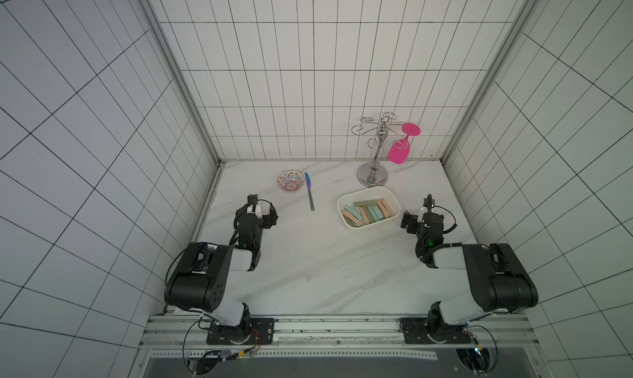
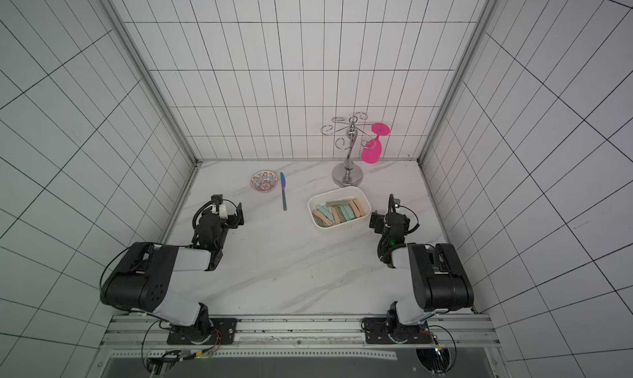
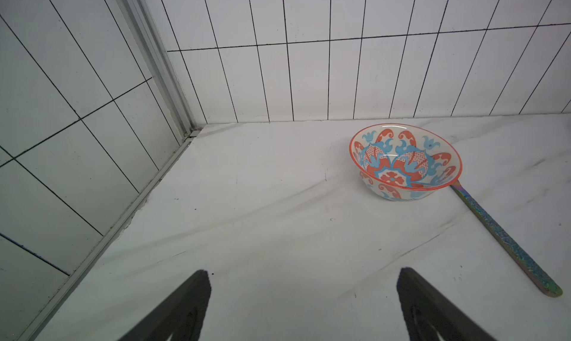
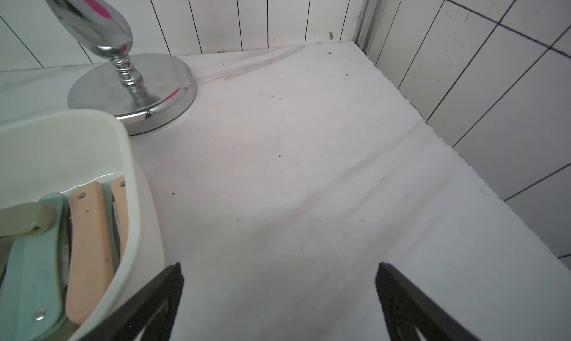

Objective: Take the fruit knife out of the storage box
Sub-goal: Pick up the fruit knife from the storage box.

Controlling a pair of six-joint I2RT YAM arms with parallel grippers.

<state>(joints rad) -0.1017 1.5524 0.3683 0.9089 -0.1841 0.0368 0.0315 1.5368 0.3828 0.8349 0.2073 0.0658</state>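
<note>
The storage box (image 1: 356,227) (image 2: 328,228) is a white tub right of centre on the marble table. Several folded fruit knives (image 1: 368,212) (image 2: 339,211) with peach, mint and olive handles lie piled inside it. My right gripper (image 1: 418,208) (image 2: 383,210) hovers just right of the box, open and empty. The right wrist view shows the box wall (image 4: 129,169) and the fruit knives (image 4: 89,246) beside my right gripper (image 4: 279,265), with bare table between its fingers. My left gripper (image 1: 263,205) (image 2: 228,204) (image 3: 304,271) is open and empty over the table's left side.
A patterned bowl (image 1: 290,181) (image 2: 263,181) (image 3: 404,160) sits at the far left. An iridescent table knife (image 1: 310,194) (image 2: 283,194) (image 3: 506,240) lies beside it. A chrome rack (image 1: 373,176) (image 2: 347,178) (image 4: 133,89) behind the box holds a pink glass (image 1: 399,152) (image 2: 371,152). Tiled walls enclose three sides.
</note>
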